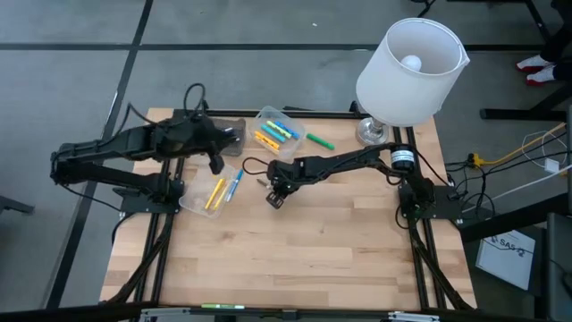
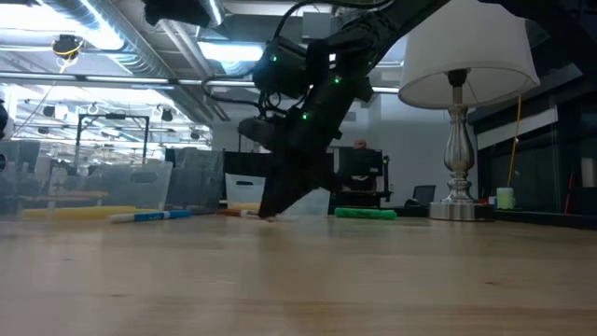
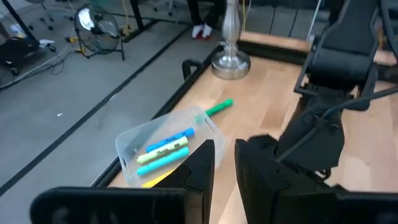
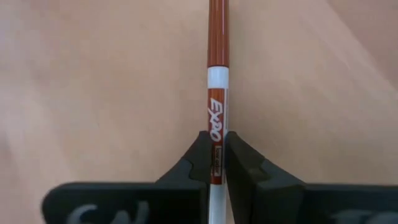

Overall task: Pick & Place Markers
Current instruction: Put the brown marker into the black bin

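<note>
Your left hand (image 1: 217, 164) hangs high over the dark tray behind the near tub (image 1: 212, 190) with its yellow and blue markers (image 1: 223, 190), fingers slightly apart and empty. Your right hand (image 1: 275, 194) is pressed low on the surface (image 1: 313, 241), pinched on a red-brown marker (image 4: 217, 93) lying flat, ready for lifting toward a tub.

Even overhead light – low view backlit, foreground tabletop (image 2: 298, 280) blurred.

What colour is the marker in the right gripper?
Reddish-brown with a white band; the marker in the right gripper shows best in the right wrist view.
</note>
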`<state>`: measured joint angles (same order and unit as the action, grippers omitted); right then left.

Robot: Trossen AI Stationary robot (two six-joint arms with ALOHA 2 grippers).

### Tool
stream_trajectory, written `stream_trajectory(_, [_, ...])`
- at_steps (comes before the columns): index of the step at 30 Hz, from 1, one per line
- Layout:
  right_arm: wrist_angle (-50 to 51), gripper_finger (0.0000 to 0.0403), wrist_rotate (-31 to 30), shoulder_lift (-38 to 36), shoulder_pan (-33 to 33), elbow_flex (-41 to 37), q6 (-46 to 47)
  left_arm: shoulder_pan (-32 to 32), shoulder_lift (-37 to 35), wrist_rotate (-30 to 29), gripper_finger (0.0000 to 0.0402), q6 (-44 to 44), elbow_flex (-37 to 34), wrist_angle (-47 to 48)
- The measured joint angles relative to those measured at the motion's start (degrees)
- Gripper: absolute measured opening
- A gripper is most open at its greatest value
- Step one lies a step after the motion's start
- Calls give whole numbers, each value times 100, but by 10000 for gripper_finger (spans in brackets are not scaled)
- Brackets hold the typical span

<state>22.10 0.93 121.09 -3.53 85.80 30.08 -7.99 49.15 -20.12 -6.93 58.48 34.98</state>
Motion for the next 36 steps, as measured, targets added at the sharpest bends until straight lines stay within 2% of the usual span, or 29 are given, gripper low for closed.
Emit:
stream_trajectory(14, [-1121,26,729,-54,-71,5,319,0,-632,-127,59,-400,2,-111])
stream_trajectory(26, [-1633,26,826,-244,-143,17,301,0,-980,-136,59,-456,2,-481])
stream_trajectory(36, [-1960,17,823,-471,-237,238,410,0,-966,-237,59,-557,3,-738])
